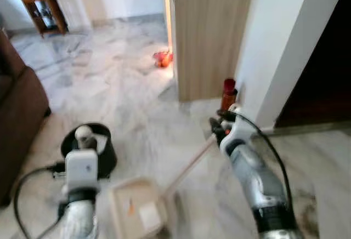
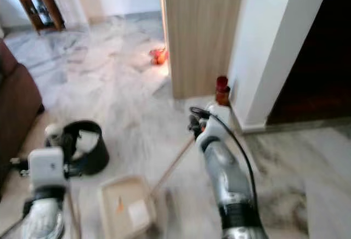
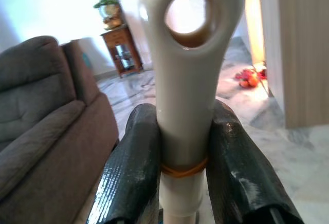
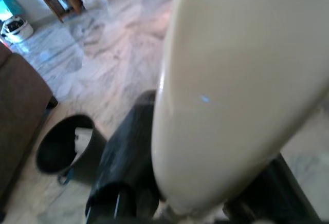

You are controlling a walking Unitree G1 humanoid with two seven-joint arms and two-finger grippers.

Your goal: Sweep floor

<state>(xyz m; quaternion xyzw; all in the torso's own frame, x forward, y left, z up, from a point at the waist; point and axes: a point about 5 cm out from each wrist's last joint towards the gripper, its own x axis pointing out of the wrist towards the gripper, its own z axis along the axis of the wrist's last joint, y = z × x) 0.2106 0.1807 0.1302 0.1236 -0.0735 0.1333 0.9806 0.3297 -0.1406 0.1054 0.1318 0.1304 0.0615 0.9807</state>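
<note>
While my left claw (image 3: 186, 172) pinches the pale broom handle (image 3: 187, 80) upright, my right claw (image 1: 219, 125) clamps a cream dustpan handle (image 1: 189, 165) slanting down toward my left. Its lower end meets the beige dustpan (image 1: 137, 209) on the marble floor (image 1: 126, 85), beside a black bin (image 1: 90, 148). Red litter (image 1: 162, 58) lies well ahead.

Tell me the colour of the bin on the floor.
Black bin, clearest in the left eye view.
</note>
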